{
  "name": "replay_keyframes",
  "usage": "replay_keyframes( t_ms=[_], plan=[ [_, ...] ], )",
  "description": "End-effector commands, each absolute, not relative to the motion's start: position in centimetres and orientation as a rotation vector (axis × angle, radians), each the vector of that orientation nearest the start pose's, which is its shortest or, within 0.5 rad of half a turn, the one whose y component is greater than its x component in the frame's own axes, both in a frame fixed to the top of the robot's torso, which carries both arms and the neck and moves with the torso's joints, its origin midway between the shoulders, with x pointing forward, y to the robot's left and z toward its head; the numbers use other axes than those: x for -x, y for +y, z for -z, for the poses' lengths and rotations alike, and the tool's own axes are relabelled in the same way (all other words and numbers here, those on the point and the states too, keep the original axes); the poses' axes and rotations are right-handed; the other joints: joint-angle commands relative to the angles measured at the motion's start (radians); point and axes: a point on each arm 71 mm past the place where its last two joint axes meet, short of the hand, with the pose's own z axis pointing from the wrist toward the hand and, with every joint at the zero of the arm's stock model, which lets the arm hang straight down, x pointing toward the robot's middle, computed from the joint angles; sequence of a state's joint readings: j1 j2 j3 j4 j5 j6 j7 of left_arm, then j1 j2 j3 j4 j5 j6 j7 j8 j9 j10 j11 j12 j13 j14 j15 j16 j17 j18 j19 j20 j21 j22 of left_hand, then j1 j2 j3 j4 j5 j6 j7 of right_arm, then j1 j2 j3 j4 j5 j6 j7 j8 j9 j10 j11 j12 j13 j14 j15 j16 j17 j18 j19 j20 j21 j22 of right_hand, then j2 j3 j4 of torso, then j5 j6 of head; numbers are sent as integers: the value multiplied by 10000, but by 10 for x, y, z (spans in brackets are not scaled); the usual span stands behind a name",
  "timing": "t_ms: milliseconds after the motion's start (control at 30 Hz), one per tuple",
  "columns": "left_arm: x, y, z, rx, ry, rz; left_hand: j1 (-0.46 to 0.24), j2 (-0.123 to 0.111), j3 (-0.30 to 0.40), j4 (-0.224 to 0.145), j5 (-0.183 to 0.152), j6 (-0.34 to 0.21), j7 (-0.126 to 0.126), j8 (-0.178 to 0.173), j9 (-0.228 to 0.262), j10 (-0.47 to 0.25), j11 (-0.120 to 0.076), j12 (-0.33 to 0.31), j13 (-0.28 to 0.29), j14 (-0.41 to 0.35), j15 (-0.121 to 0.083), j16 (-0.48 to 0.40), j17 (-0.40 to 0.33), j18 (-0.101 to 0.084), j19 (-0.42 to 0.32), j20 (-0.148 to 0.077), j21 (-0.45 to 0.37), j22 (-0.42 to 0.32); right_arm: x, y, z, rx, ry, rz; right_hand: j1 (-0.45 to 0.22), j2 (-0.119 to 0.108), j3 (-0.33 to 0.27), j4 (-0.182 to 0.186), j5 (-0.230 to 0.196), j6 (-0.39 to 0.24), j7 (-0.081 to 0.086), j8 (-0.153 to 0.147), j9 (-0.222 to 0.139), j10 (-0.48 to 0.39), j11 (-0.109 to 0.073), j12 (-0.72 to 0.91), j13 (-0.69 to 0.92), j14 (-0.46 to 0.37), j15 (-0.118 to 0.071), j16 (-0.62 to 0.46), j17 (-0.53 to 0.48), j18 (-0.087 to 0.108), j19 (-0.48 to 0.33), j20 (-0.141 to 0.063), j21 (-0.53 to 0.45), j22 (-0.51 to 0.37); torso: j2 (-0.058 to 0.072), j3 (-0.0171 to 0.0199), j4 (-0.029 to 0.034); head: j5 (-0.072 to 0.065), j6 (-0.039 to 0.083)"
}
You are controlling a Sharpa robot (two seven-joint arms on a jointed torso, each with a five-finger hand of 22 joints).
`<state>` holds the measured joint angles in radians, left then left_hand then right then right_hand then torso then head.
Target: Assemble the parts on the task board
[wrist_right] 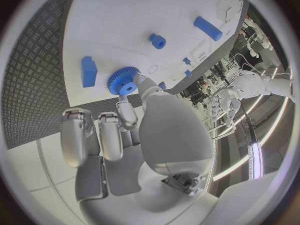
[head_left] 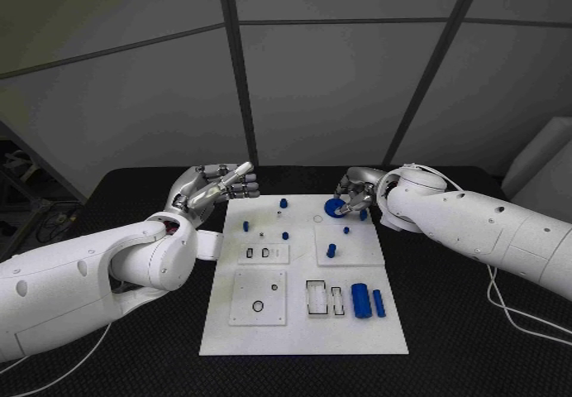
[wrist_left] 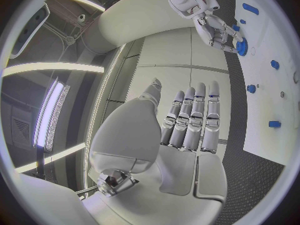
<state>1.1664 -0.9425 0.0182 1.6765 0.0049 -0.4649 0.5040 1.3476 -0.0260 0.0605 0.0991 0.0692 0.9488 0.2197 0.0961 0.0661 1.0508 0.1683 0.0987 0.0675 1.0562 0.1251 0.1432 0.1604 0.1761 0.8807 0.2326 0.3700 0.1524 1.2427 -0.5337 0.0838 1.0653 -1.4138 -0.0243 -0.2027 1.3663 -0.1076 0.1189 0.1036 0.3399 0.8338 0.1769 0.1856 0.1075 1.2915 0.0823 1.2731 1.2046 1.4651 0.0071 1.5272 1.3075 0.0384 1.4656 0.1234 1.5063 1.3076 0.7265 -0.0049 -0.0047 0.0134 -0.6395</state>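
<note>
The white task board [head_left: 304, 331] lies in the middle of the black table. My right hand [head_left: 358, 192] hovers over the board's far edge and pinches a blue gear [head_left: 335, 208] between thumb and finger. The right wrist view shows the gear [wrist_right: 123, 81] at the fingertips, just above the board [wrist_right: 125, 15]. My left hand [head_left: 221, 188] hangs off the board's far left corner; its fingers [wrist_left: 194, 117] are stretched out straight and hold nothing. Small blue pegs [head_left: 283, 202] stand on the far half of the board. Two blue cylinders [head_left: 360, 299] lie at the near right.
Two white inset plates [head_left: 259, 298] sit on the board's left half, and white frames [head_left: 316, 298] stand beside the cylinders. A blue block [wrist_right: 89, 71] and a blue bar [wrist_right: 207, 28] lie near the gear. A white cable [head_left: 512, 310] trails over the table at the right.
</note>
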Motion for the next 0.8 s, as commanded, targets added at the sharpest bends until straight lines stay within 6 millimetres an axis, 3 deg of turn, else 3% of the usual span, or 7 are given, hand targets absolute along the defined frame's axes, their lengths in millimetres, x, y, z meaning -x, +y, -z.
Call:
replay_keyframes(
  t_ms=[33, 233, 300, 467, 800],
  plan=[
    [-465, 223, 153, 10887, 12349, 15436, -23, 113, 16, -52, -37, 50, -13, -44, 2, 36, 5, -51, 9, -20, 42, -31, 9, 59, -24, 50, -51, -12, -579, -181, 170, 246, 18739, -4448, 100, 89, 64, -4, 52, -6, -15, 78, 16, 24, 61, 63, 32, 849, 86, 39, 1689, -70, 18, 38, 47, 1296, -5, 1, -1, -4, -10],
    [-465, 223, 153, 10887, 12348, 15434, -23, 113, 16, -52, -37, 50, -13, -44, 2, 36, 5, -51, 9, -20, 42, -31, 9, 59, -24, 50, -51, -12, -579, -179, 170, 279, 18723, -4468, 343, 251, 254, -119, -82, 129, -19, 216, 43, 62, 49, 135, 121, 854, 76, 54, 1724, -79, 48, 31, 68, 1345, -5, 4, -5, -4, -9],
    [-465, 223, 153, 10888, 12348, 15431, -23, 113, 16, -52, -37, 50, -13, -44, 2, 36, 5, -51, 9, -20, 42, -31, 9, 59, -24, 50, -51, -12, -579, -179, 169, 324, 18649, -4480, 503, 340, 425, -207, -295, 232, -23, 294, 55, 94, 44, 181, 183, 857, 68, 61, 1742, -87, 71, 24, 83, 1379, -2, 5, -7, -10, -7],
    [-465, 223, 153, 10888, 12350, 15435, -23, 124, 17, -55, -36, 49, -11, -50, 1, 33, 7, -57, 8, -17, 42, -36, 14, 59, -26, 51, -53, -14, -579, -177, 167, 473, 18279, -4575, 823, 521, 907, -424, -312, 708, -100, 523, 102, 286, -28, 393, 442, 877, 20, 101, 1836, -116, 168, -8, 145, 1514, -11, -2, 5, -25, -7],
    [-464, 223, 153, 10885, 12352, 15443, -23, 124, 17, -55, -36, 49, -11, -50, 1, 33, 7, -57, 8, -17, 42, -36, 14, 59, -26, 51, -53, -14, -573, -165, 154, 856, 16844, -5158, 792, 478, 1212, -500, -284, 1019, -182, 580, 86, 463, -96, 571, 652, 904, -36, 152, 1955, -168, 340, -61, 247, 1740, -7, 2, 0, -7, 57]
  ],
)
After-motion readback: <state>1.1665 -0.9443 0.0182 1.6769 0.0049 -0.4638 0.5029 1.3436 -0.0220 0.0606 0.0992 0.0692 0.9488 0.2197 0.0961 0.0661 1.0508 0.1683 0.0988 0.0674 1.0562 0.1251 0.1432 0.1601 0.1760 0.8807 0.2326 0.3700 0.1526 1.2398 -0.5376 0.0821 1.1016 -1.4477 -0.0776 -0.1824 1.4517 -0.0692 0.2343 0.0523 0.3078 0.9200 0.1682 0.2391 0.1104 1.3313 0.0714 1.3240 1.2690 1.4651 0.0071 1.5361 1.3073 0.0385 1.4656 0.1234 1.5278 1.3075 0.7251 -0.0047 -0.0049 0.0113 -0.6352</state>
